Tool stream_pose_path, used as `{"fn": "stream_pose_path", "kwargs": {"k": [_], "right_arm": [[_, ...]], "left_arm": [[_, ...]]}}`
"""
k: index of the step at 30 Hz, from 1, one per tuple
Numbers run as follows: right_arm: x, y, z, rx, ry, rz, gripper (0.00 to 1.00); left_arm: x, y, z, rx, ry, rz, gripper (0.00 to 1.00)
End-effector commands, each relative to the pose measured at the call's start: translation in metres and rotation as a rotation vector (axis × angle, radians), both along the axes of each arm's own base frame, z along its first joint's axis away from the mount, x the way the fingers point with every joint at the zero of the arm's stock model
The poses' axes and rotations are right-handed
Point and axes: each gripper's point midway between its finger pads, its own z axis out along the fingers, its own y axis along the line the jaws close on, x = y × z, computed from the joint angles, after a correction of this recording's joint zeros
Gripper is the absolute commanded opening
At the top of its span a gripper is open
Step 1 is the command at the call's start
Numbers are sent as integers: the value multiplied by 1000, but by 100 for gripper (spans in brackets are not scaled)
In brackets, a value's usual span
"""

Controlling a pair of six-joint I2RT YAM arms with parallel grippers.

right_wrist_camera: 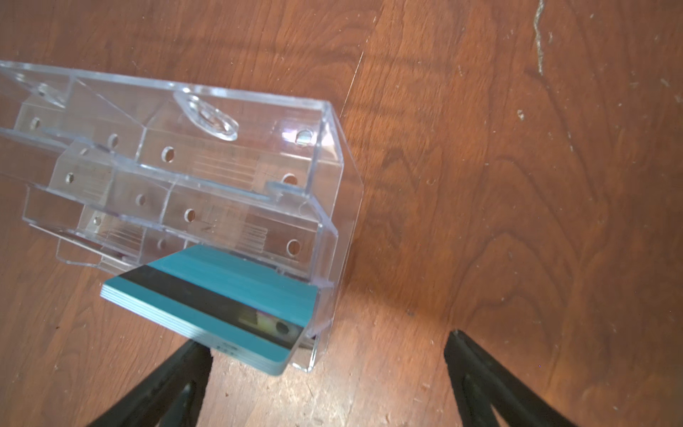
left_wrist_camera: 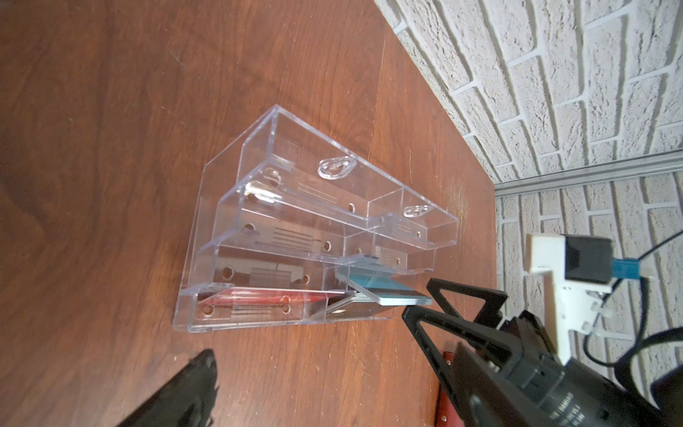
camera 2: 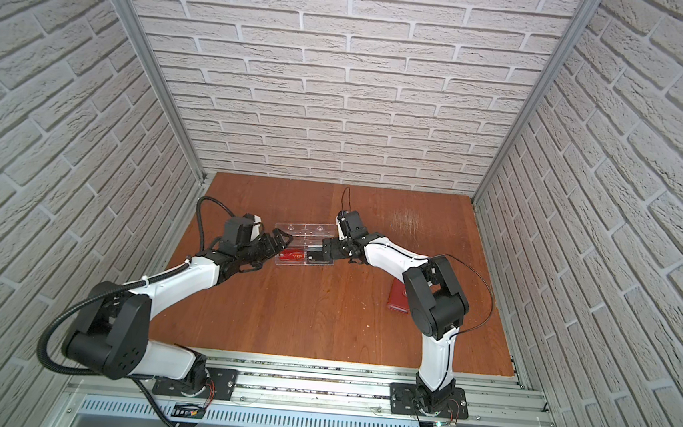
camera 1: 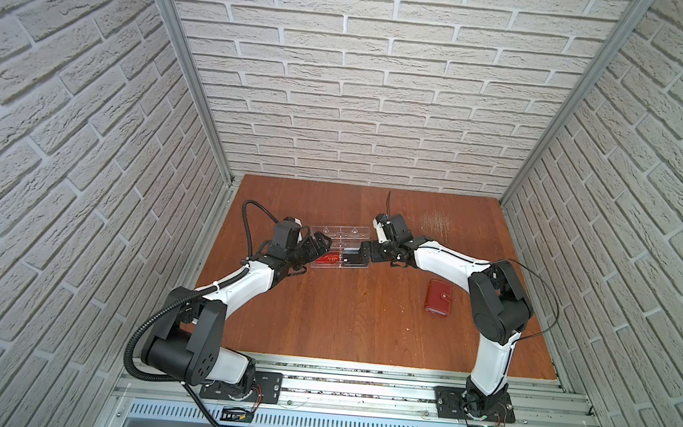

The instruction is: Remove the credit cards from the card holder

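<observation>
While both arms reach to the clear rack (left_wrist_camera: 295, 192), L gripper (camera 1: 321, 247) and R gripper (right_wrist_camera: 329, 342) have fingers wide, holding nothing. Teal cards (right_wrist_camera: 218, 303) stick out of its lowest tier, just beside one R finger; VIP card (camera 1: 331, 259) is in the next compartment. Wallet (camera 1: 439, 296) lies closed on the table (camera 1: 343, 327), near R arm.

one left gripper (camera 1: 322, 247), one right gripper (camera 1: 355, 252). one clear rack (camera 1: 340, 235), one red wallet (camera 1: 438, 296), one red card (camera 1: 330, 259), one teal card stack (right_wrist_camera: 221, 299).

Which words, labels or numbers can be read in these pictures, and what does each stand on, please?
"VIP": on the red card in the clear rack, in both top views.
White print on the right arm's black wrist: too blurred to read.
Small marks on the teal card stack: too blurred.
</observation>
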Motion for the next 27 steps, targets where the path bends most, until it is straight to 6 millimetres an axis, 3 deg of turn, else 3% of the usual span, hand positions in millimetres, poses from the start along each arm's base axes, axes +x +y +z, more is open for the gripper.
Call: {"fn": "stream_pose_path", "kwargs": {"k": [1, 5, 7, 27], "right_arm": [[11, 6, 9, 14, -19, -33, 100], [17, 5, 14, 10, -28, -56, 100], [19, 6, 1, -5, 0, -60, 100], [50, 19, 9, 3, -18, -93, 100]], "left_arm": [[-2, -2, 7, -1, -39, -2, 98], [-5, -6, 6, 0, -43, -14, 98], [-6, -8, 5, -6, -39, -14, 98], [-16, -15, 11, -8, -60, -34, 98]]}}
